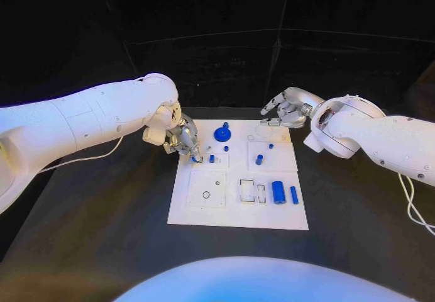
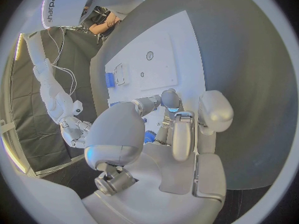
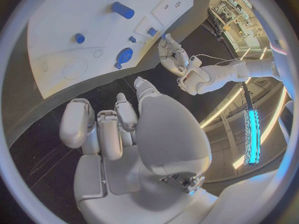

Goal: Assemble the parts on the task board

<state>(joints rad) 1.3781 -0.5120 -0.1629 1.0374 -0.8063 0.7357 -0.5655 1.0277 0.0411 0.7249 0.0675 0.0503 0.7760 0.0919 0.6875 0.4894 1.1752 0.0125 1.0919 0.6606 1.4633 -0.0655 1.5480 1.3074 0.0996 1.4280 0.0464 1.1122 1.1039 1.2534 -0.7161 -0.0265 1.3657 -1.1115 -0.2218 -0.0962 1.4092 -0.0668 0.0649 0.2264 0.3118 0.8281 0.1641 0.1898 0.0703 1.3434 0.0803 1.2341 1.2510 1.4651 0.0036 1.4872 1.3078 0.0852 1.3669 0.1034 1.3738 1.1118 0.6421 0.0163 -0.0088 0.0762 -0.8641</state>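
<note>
My left hand [image 1: 181,139] hangs over the board's [image 1: 237,217] left far corner, fingers curled down toward a small blue peg [image 1: 212,158] that stands just beyond my fingertips, toward the board's middle; I already pinch another small blue piece between my fingertips. My right hand [image 1: 288,108] hovers off the far right edge, fingers loosely apart and holding nothing, well apart from that peg, so my left is the nearer one for it. The round blue knob [image 1: 223,133] sits just to the inner side of my left hand. On the near side, away from both hands, lie two blue cylinders [image 1: 279,192], long axes running toward and away from me, side by side. I count about eight blue pieces: one knob, two cylinders, and about five small pegs, though the smallest are hard to make out.
</note>
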